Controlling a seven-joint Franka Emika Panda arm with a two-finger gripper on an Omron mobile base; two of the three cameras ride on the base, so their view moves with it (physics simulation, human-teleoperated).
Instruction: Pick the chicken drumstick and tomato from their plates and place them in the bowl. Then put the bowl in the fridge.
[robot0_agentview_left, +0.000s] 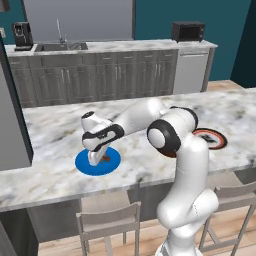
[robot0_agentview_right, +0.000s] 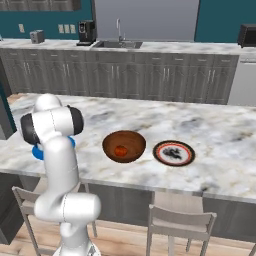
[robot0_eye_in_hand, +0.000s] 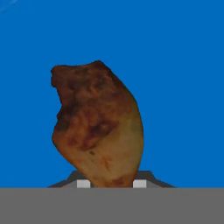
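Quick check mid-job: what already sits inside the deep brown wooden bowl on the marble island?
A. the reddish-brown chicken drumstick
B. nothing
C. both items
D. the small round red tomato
D: the right base view shows the small round red tomato lying in the deep brown wooden bowl, while the reddish-brown chicken drumstick is on the bright blue plate between the shut gripper fingers.

Arm bent low, gripper (robot0_agentview_left: 96, 159) apparently clamped shut.

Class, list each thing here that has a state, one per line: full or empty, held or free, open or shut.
Tool: shut on the chicken drumstick.
Chicken drumstick: gripped, low over the blue plate.
Blue plate: under the drumstick.
Bowl: upright, tomato inside.
Tomato: lying in the bowl.
Brown-rimmed plate: no food on it.
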